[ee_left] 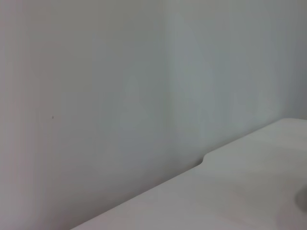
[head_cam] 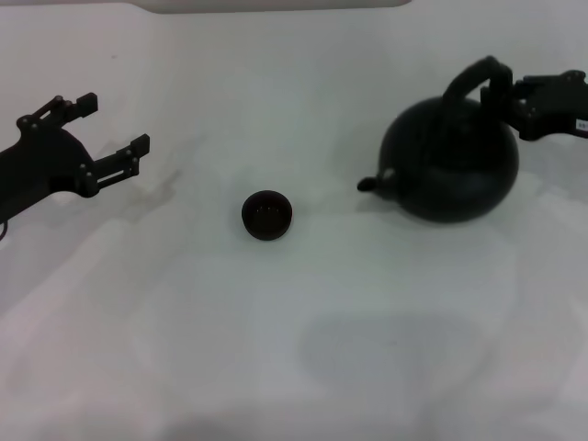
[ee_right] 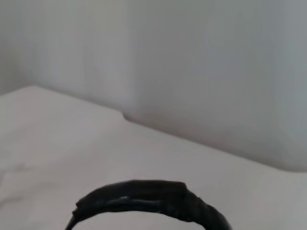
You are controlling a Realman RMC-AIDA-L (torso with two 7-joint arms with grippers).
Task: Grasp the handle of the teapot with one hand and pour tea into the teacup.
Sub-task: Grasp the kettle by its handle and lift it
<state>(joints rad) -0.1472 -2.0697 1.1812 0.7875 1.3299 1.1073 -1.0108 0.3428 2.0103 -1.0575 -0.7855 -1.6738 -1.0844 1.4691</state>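
Observation:
The large black teapot (head_cam: 450, 165) stands upright on the white table at the right, its short spout (head_cam: 367, 185) pointing left toward the teacup. Its arched handle (head_cam: 473, 75) rises over the top. My right gripper (head_cam: 507, 95) is at the right end of that handle, touching or nearly touching it. The right wrist view shows the handle (ee_right: 144, 199) close up. The small black teacup (head_cam: 267, 215) sits near the middle of the table, apart from the teapot. My left gripper (head_cam: 115, 124) hovers open at the far left, holding nothing.
The white table (head_cam: 294, 349) spreads around both objects, with a faint shadow in front. The left wrist view shows only the table's edge (ee_left: 201, 165) against a plain wall.

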